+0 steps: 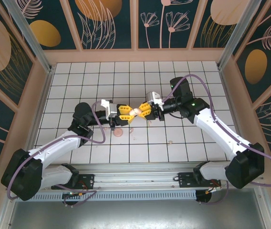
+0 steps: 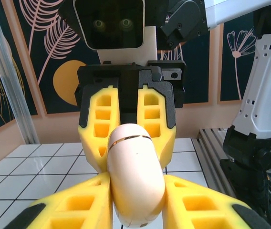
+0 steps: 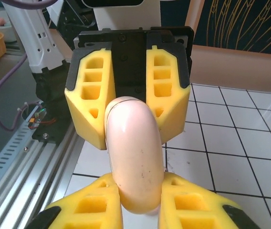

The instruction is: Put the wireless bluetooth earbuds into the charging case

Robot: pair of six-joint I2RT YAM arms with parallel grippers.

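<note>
From above, the pale pink charging case (image 1: 134, 112) is seen held over the gridded tabletop (image 1: 192, 143), clamped at opposite ends by the left claw (image 1: 127, 112) and the right claw (image 1: 141, 112). Tiny pink earbuds (image 1: 170, 141) lie scattered on the tiles nearby. In each wrist view, the case is gripped between that claw's yellow fingers.
</note>
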